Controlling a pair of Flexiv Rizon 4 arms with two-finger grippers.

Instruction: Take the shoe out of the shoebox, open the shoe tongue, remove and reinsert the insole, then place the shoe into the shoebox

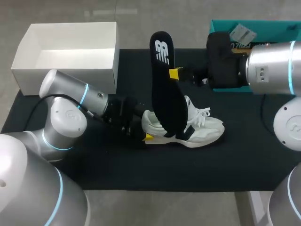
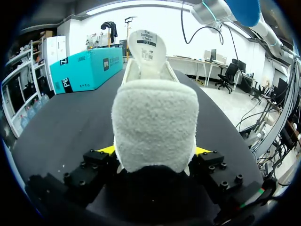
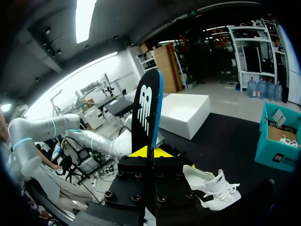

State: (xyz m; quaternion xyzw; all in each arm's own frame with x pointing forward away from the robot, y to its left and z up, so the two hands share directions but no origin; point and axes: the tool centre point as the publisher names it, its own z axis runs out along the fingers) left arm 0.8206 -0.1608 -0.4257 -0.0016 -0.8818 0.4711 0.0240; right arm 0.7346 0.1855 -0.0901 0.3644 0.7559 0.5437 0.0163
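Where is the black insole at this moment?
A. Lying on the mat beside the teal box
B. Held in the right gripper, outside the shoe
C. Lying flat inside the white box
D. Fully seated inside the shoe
B: the right gripper pinches the black insole between its two yellow tips and holds it upright, outside the white shoe.

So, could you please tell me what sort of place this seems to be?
Probably a robotics lab test bench: over a black mat, the left arm holds a white shoe and the right arm its black insole, beside a teal shoebox.
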